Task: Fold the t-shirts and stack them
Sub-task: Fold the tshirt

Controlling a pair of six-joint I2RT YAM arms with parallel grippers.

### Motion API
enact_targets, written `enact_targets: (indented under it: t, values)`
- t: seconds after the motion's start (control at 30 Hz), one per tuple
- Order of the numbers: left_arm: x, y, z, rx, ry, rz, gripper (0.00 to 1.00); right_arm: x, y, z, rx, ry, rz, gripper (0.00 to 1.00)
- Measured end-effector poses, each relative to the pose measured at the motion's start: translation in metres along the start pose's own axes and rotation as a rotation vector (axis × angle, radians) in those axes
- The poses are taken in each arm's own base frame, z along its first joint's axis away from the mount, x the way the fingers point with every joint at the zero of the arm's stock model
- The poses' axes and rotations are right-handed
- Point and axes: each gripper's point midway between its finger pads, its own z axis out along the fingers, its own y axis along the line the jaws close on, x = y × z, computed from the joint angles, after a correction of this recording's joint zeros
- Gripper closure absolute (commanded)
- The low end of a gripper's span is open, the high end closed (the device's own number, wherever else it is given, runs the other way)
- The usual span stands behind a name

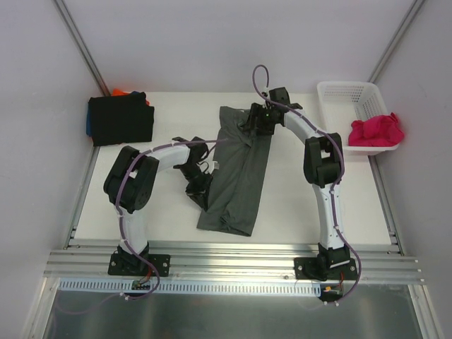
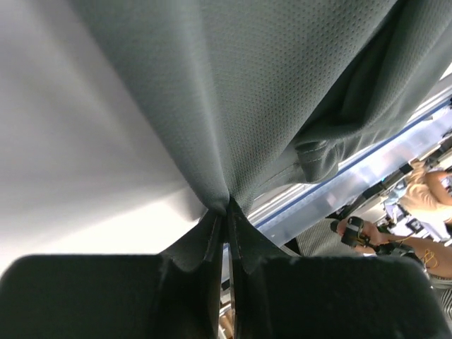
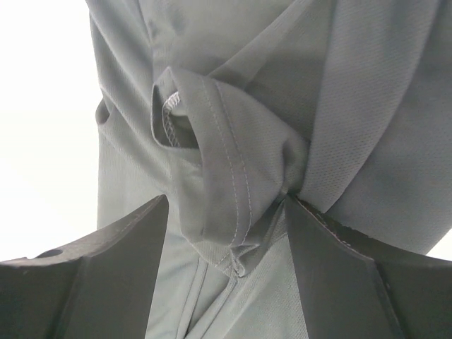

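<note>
The dark grey t-shirt (image 1: 240, 176) lies as a long narrow strip in the middle of the table. My left gripper (image 1: 201, 189) is at its left edge, shut on a pinch of the grey cloth (image 2: 268, 106); the jaws (image 2: 227, 212) meet at the cloth. My right gripper (image 1: 253, 126) is over the shirt's far end. Its jaws (image 3: 227, 205) stand open around a bunched hem fold (image 3: 226, 176), which touches the right finger (image 3: 332, 268). A magenta-pink t-shirt (image 1: 376, 131) hangs over the near end of the basket. Black (image 1: 121, 119), blue (image 1: 90, 121) and orange (image 1: 127, 92) shirts are stacked at the far left.
The white lattice basket (image 1: 346, 95) stands at the far right corner. The table's near edge is a metal rail (image 1: 233, 263) where both arm bases are bolted. Walls close in the table on the left, right and back.
</note>
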Motion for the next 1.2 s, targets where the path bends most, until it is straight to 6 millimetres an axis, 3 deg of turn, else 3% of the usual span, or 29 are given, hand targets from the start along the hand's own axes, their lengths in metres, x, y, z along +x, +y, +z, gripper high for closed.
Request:
enact_targets:
  t: [0.47, 0.5, 0.57, 0.6, 0.63, 0.73, 0.8, 0.93, 1.1, 1.2]
  values:
    - [0.011, -0.024, 0.015, 0.007, 0.039, 0.066, 0.97, -0.012, 0.007, 0.014, -0.018, -0.029, -0.026, 0.29]
    - [0.011, -0.024, 0.015, 0.007, 0.038, 0.066, 0.93, -0.013, 0.008, 0.015, -0.021, -0.032, -0.029, 0.29]
    - [0.01, -0.024, 0.015, 0.006, 0.037, 0.068, 0.68, -0.014, 0.011, 0.016, -0.026, -0.036, -0.036, 0.3]
    - [0.01, -0.024, 0.015, 0.005, 0.035, 0.072, 0.39, -0.015, 0.012, 0.017, -0.027, -0.038, -0.038, 0.29]
    - [0.01, -0.023, 0.015, 0.0, 0.033, 0.073, 0.26, -0.014, 0.013, 0.018, -0.028, -0.037, -0.044, 0.29]
    - [0.009, -0.023, 0.01, -0.017, 0.02, 0.077, 0.1, -0.014, 0.012, 0.018, -0.024, -0.038, -0.056, 0.3]
    - [0.009, -0.025, 0.002, -0.03, -0.007, 0.095, 0.08, -0.012, 0.01, 0.014, -0.013, -0.037, -0.064, 0.3]
    - [0.008, -0.032, -0.024, -0.046, -0.097, 0.146, 0.07, 0.001, 0.001, -0.019, 0.033, -0.016, -0.053, 0.28]
    - [0.002, -0.029, -0.046, -0.061, -0.176, 0.167, 0.1, 0.003, 0.014, -0.103, 0.05, -0.077, -0.059, 0.28]
    - [-0.002, -0.018, -0.053, -0.072, -0.193, 0.146, 0.12, 0.027, 0.032, -0.159, 0.025, -0.103, -0.063, 0.28]
